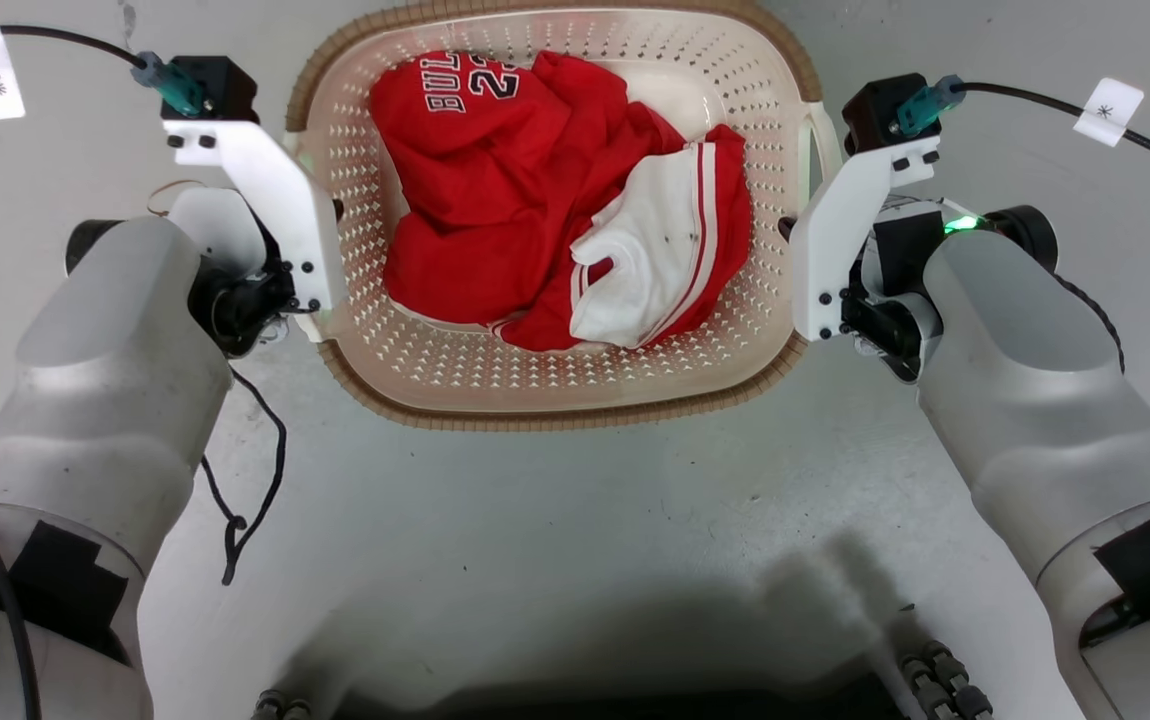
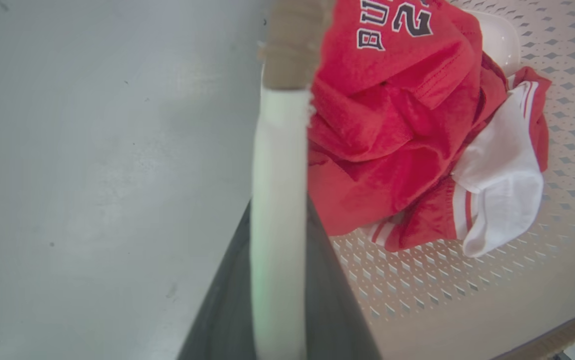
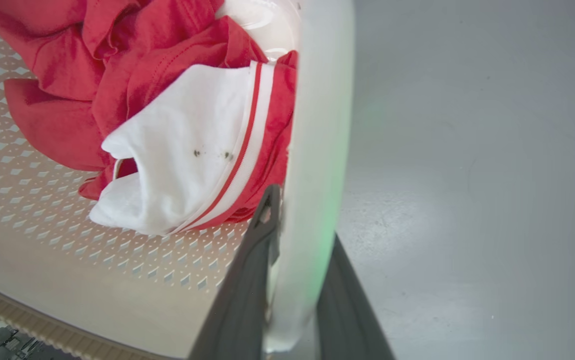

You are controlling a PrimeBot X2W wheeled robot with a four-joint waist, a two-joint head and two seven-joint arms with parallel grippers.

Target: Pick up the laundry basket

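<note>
The laundry basket (image 1: 555, 415), cream and perforated with a brown woven-look rim, sits at the top centre of the head view between my two arms. A red jersey (image 1: 495, 200) and a white garment with red stripes (image 1: 655, 250) lie inside it. My left gripper (image 2: 280, 210) is shut on the basket's white left handle (image 2: 280, 150), one dark finger on each side. My right gripper (image 3: 300, 215) is likewise shut on the white right handle (image 3: 317, 125). In the head view the white wrist mounts hide both sets of fingers. I cannot tell whether the basket touches the floor.
Pale grey floor (image 1: 575, 520) surrounds the basket. A loose black cable (image 1: 255, 470) hangs beside my left forearm. My own base shows dark at the bottom edge (image 1: 595, 700). Tagged cables run off to both upper corners.
</note>
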